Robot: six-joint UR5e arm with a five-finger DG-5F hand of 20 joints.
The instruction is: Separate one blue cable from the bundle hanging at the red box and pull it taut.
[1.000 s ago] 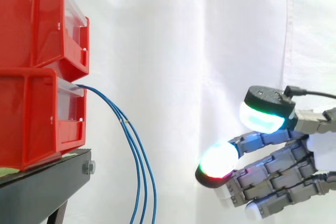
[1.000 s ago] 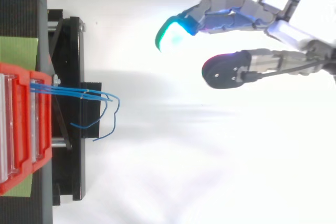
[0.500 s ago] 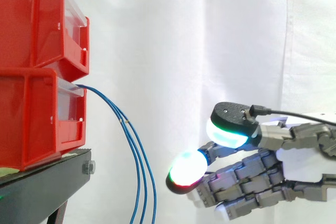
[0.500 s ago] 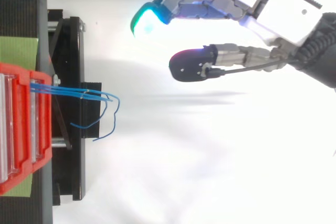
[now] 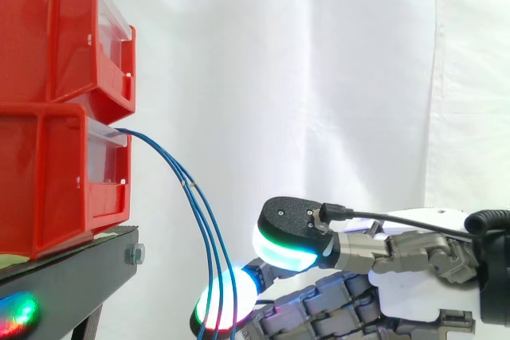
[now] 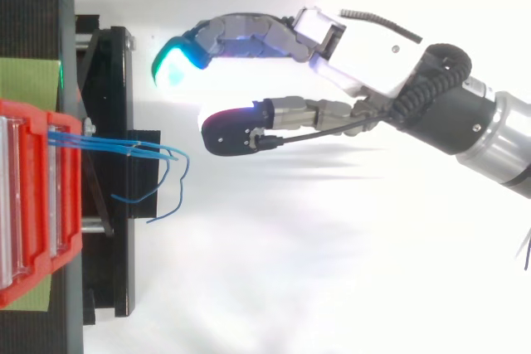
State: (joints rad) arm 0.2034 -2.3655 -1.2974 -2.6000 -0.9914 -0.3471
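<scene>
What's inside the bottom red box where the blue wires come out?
The blue cables run into the lower red box; how they're fixed inside is hidden by its wall.

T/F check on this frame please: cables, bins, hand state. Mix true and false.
1. The blue cables come out of the lower red bin. True.
2. The hand is shut on a cable. False: its fingers are open, and in the top view the hand sits apart from the blue cables.
3. An upper red bin is stacked on the lower red bin, and both stand on a black stand. True.
4. The blue cables run taut to the hand. False: they hang slack, curving downward from the bin.
</scene>
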